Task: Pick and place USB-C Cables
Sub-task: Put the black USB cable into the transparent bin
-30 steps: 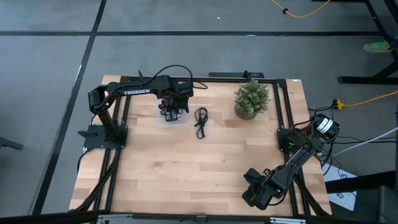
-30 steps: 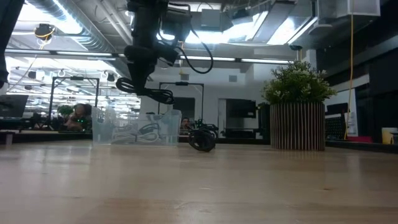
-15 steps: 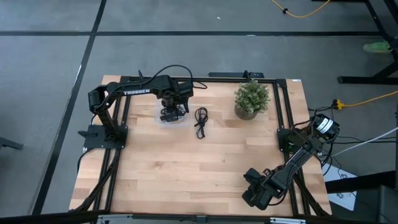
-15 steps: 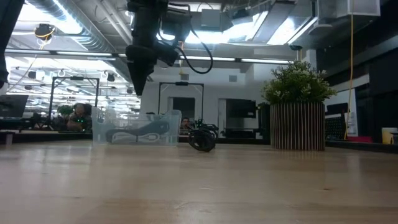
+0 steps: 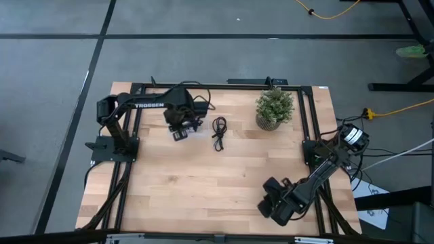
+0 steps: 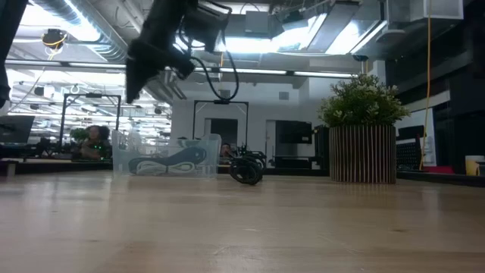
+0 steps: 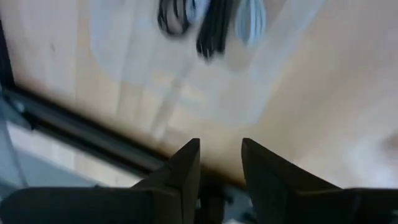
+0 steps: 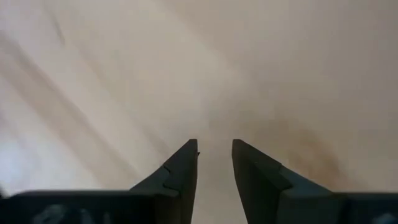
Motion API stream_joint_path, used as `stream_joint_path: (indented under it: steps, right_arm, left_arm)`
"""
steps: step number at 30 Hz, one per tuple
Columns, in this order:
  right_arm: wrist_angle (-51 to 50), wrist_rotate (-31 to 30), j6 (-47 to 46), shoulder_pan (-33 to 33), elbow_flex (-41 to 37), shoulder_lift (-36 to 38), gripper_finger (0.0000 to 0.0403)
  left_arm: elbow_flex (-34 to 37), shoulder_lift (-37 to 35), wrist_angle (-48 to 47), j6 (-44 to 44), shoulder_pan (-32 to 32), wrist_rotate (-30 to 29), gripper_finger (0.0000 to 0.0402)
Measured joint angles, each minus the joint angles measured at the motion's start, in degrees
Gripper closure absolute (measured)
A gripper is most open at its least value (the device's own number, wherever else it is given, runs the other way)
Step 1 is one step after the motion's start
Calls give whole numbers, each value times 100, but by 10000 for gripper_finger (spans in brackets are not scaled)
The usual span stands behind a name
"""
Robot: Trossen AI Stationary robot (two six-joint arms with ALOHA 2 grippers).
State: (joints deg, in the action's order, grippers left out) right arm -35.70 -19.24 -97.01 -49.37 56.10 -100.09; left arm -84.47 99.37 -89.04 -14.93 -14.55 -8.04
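Your left gripper [image 5: 178, 129] hangs high above the clear bin [image 6: 167, 157] near the table's [image 5: 203, 196] far edge, toward the far left corner. Its fingers [image 7: 186, 171] stand narrowly apart with nothing between them. One black cable [image 5: 218, 130] lies loose on the wood just right of the bin, between it and the plant [image 5: 274, 107] by the far edge. That loose cable looks like the next one to fetch.

To take it well, swing right until you are straight over the coil, widen the jaws before you drop, and come down so the fingers straddle several strands, not a single loop. Close firmly, lift straight up, and check that no tail drags before you carry it left. Release only once you are centred over the bin, low enough that the coil cannot spring over the wall.

The bin holds cables [image 7: 211, 22] already: the left wrist view shows a black coil, a black bundle and a pale one lying side by side inside. I cannot count them surely beyond that.

Your right gripper [image 5: 274, 207] is moving near the near right corner, fingers a little apart and empty.
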Motion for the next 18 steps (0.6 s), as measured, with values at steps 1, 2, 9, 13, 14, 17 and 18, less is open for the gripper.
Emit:
stream_joint_path:
  steps: [1, 2, 9, 13, 14, 17, 18]
  right_arm:
    - [0, -318, 2, 48, 0, 0, 297]
    - [2, -657, 2, 104, 1, 0, 297]
    - [52, -2880, 283, 711, 0, 0, 297]
    - [314, -4078, 742, 1156, 0, 0, 297]
    - [410, -4332, 889, 1270, 0, 0, 297]
    - [767, -4943, 1633, 1591, 0, 0, 297]
    - [917, -5115, 1948, 1690, 0, 0, 297]
  left_arm:
    - [0, 0, -110, -91, 82, 5, 291]
    - [4, 0, -129, -137, 164, 14, 291]
    - [9, -4, -85, -121, 844, 133, 291]
    - [9, -4, -100, -104, 1264, 28, 291]
    - [9, -4, -99, -104, 1369, -7, 291]
    - [9, -4, -98, -103, 1686, -38, 291]
    - [9, -4, -98, -102, 1787, -38, 291]
